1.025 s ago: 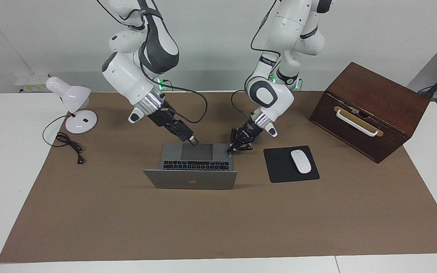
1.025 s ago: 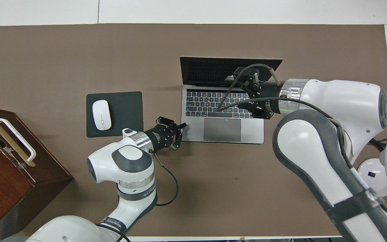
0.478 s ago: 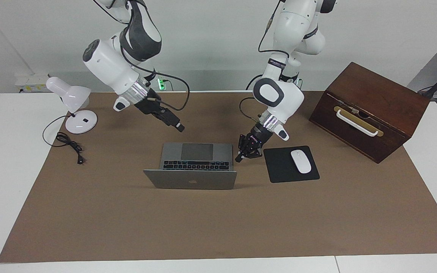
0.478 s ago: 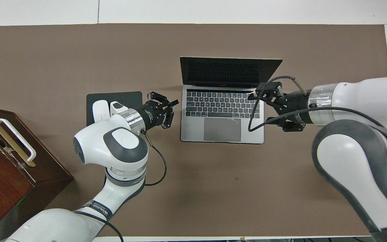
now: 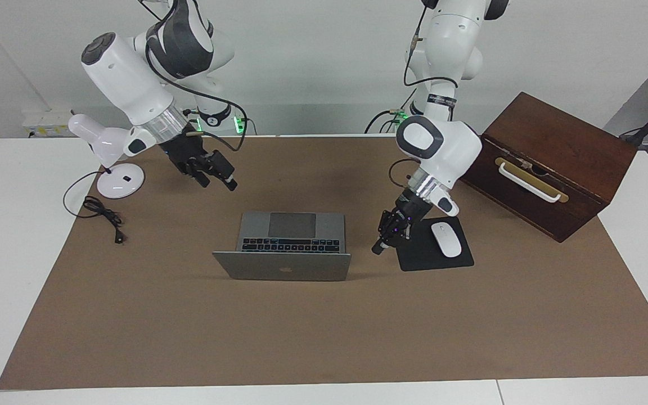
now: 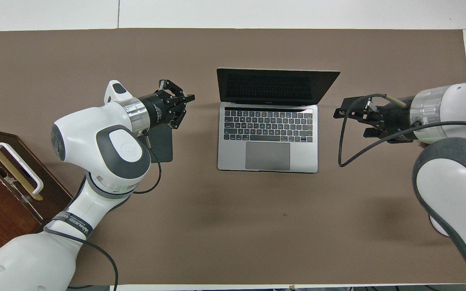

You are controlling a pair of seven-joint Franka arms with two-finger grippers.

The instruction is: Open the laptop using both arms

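The silver-grey laptop (image 5: pixel 292 232) stands open in the middle of the brown mat, lid upright with its logo facing away from the robots. Its keys and trackpad show in the overhead view (image 6: pixel 267 137). My left gripper (image 5: pixel 381 243) is closed and empty, low over the mat between the laptop and the mouse pad; it also shows in the overhead view (image 6: pixel 185 109). My right gripper (image 5: pixel 220 179) is open and empty, raised over the mat off the laptop's corner toward the right arm's end; it also shows in the overhead view (image 6: pixel 351 122). Neither gripper touches the laptop.
A black mouse pad (image 5: pixel 431 256) with a white mouse (image 5: pixel 446 239) lies beside the laptop toward the left arm's end. A brown wooden box (image 5: pixel 549 152) with a white handle stands past it. A white desk lamp (image 5: pixel 111 154) and its cable (image 5: pixel 102 214) are at the right arm's end.
Both grippers have drawn away from the laptop. The right gripper rose off the trackpad area and moved outward; the left gripper left the laptop's corner and moved toward the mouse pad. The laptop stays open.
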